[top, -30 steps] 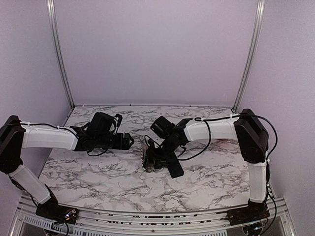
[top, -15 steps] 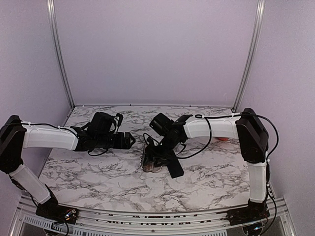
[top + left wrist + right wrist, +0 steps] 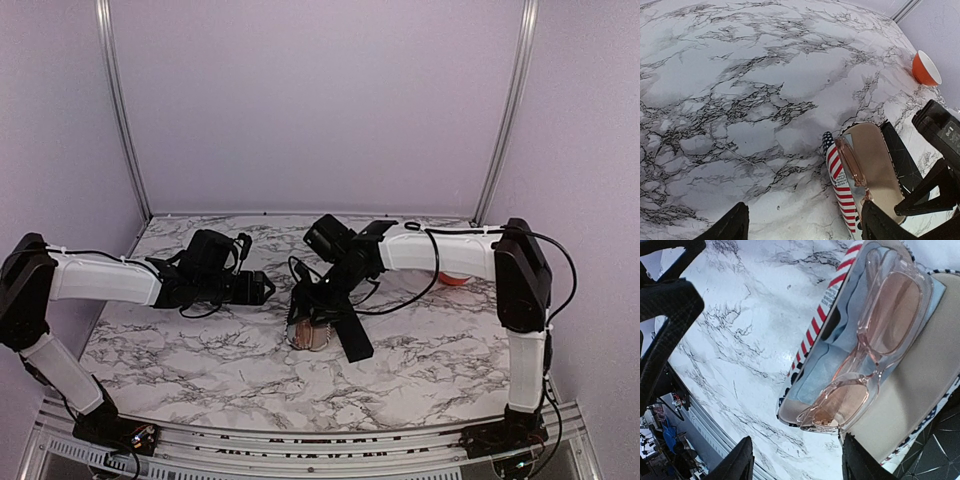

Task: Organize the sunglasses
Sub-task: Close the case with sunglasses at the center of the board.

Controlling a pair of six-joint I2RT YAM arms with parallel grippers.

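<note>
One pair of sunglasses (image 3: 875, 340), clear plastic frame with pinkish lenses, lies inside the open stars-and-stripes case (image 3: 815, 330). In the top view the case (image 3: 305, 335) sits mid-table. My right gripper (image 3: 797, 460) hovers open just above the near end of the case, its fingers either side of the glasses' lower lens without touching it. My left gripper (image 3: 805, 227) is open over bare marble. Its right finger (image 3: 880, 225) is close beside the case's striped side (image 3: 837, 180). From there the sunglasses (image 3: 850, 160) show at a slant.
A black oblong case (image 3: 352, 338) lies against the right side of the patterned case, under the right arm. An orange bowl (image 3: 452, 279) stands at the back right near the wall. The table (image 3: 200, 350) is marble-patterned.
The right arm has lifted a little off the case. The left gripper's jaws have narrowed slightly; the left arm has barely moved.
</note>
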